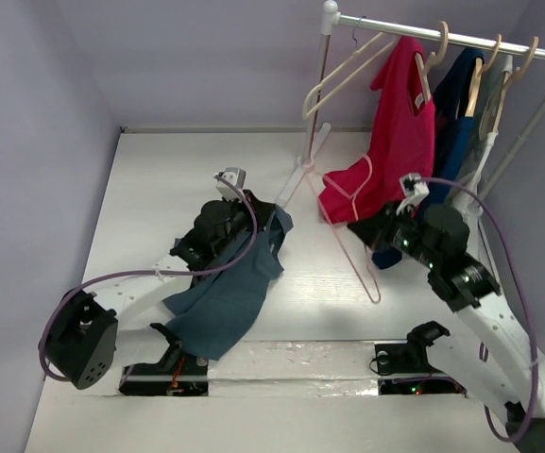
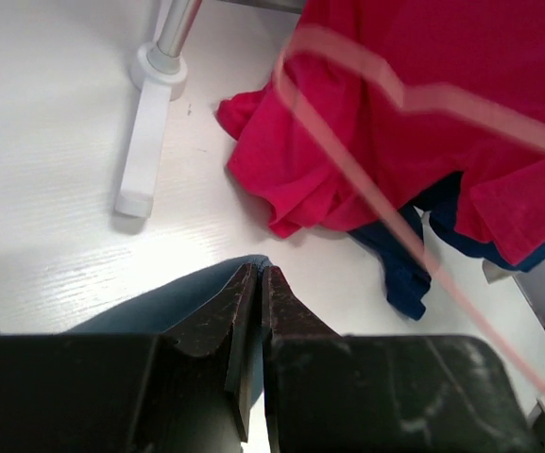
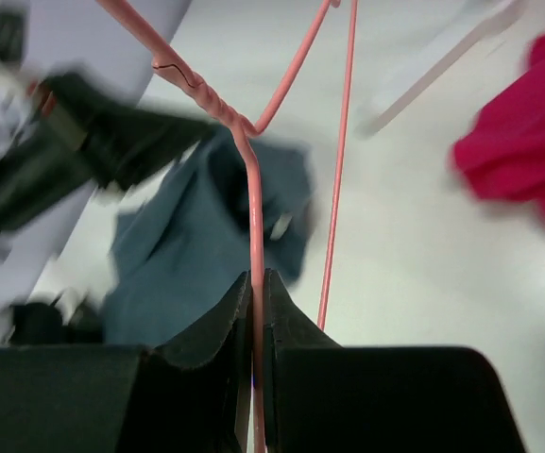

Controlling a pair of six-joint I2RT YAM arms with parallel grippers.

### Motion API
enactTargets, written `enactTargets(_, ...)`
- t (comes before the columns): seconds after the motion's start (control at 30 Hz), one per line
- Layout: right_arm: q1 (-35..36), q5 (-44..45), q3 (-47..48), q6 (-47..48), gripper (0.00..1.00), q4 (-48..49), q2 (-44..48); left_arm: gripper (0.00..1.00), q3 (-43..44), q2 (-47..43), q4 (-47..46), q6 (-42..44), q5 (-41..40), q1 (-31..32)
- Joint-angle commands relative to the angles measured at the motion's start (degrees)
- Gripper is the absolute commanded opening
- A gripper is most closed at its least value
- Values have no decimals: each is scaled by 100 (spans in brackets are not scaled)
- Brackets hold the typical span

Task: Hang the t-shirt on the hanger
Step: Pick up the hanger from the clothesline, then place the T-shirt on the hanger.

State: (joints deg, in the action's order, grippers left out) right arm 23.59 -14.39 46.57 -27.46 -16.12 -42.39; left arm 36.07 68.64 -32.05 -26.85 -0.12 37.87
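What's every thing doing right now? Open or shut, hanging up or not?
dusty slate-blue t-shirt: crumpled, pinched at one edge, not on a hanger.
thin pale-pink rod hanger: bare, gripped, off the white rail.
left gripper: shut on the t-shirt.
right gripper: shut on the pink hanger.
bright red t-shirt: hanging from the rail, bottom resting on the table.
dark navy t-shirt: hanging from the rail.
cream-white plastic hanger: hanging, empty.

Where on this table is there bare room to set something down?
Bare table lies far left, between the wall and the rack's foot. A narrower strip runs between the t-shirt and the hanger. Crowded: far right, where the red t-shirt and navy t-shirt drape down.
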Motion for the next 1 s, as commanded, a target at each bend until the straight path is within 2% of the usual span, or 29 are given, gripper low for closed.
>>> enactTargets(0.0, 460, -468, -279, -312, 0, -601, 678, 0, 435, 96, -161, 171, -225, 19)
enactTargets(0.17, 462, -871, -324, -549, 0, -1497, 1592, 0, 699, 369, -91, 180, -287, -33)
enactTargets(0.27, 462, -1065, -201, -515, 0, -2024, 1830, 0, 796, 431, -47, 198, -348, -34)
enactTargets(0.43, 462, -1443, -139, -532, 0, -2343, 1963, 0, 928, 510, 24, 198, -392, -34)
enactTargets(0.6, 462, -1716, -621, -760, 0, -1378, 1823, 0, 893, 387, -3, 75, -296, -34)
enactTargets(0.83, 532, -1725, -912, -1015, 0, 37, 1129, 0, 682, -17, 155, 22, -190, 71)
enactTargets(0.93, 1004, -1506, -991, -1094, 0, 626, 707, 0, 594, -184, 182, -30, -94, 124)
enactTargets(0.97, 1155, -1114, -1000, -1086, 0, 845, 515, 0, 533, -219, 191, -57, -59, 177)
